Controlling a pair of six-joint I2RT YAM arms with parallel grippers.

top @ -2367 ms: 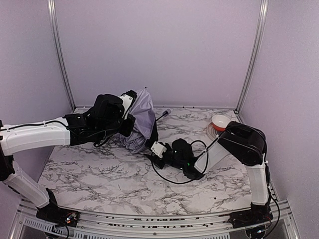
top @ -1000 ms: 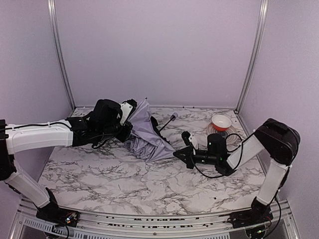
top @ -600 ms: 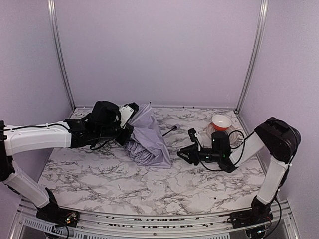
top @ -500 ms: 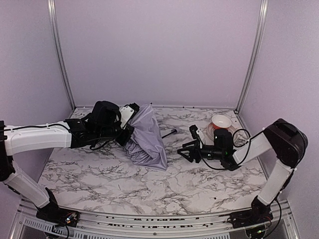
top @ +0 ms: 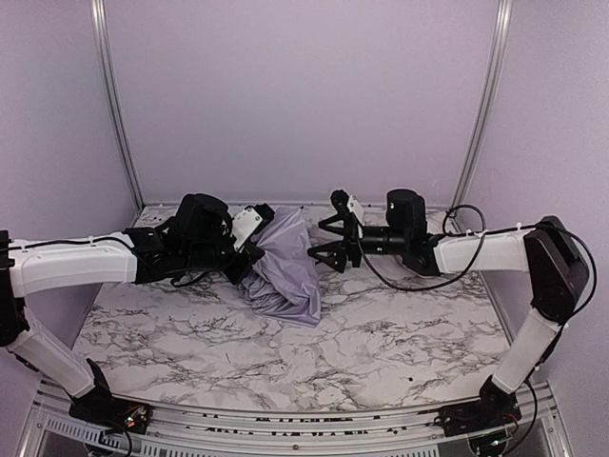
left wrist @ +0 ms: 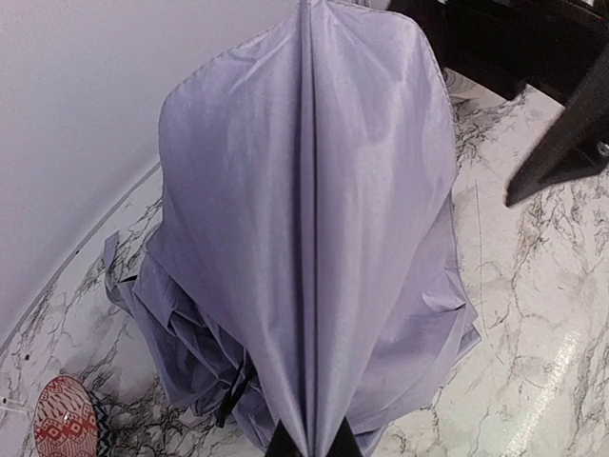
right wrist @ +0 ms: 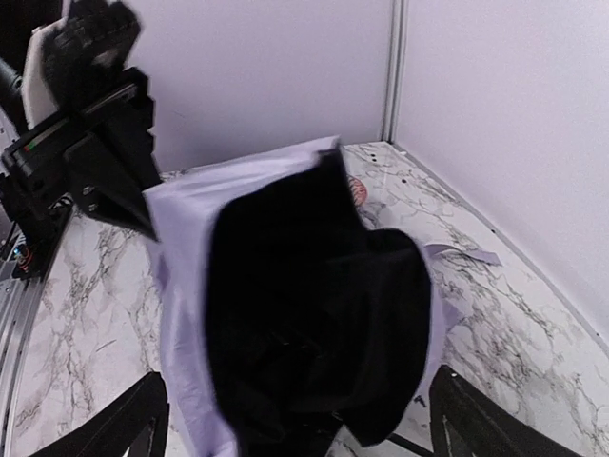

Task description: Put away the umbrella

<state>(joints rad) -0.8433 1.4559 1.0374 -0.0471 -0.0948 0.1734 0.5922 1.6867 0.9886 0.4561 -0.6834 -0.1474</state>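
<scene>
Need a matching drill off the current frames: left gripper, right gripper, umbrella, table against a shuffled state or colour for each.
1. left gripper
2. right gripper
3. umbrella
4. table

A. lavender outside, black lining
B. wide open
C. white marble with dark veins
D. shut on fabric

Pairs: 1-D, 2-B, 3-A, 4-C

The left arm (top: 76, 262) reaches low from the left edge toward the back middle, its gripper (top: 257, 227) pinched on the umbrella (top: 285, 271), while the right arm (top: 476, 252) stretches leftward along the back edge, gripper (top: 325, 238) spread wide.
</scene>
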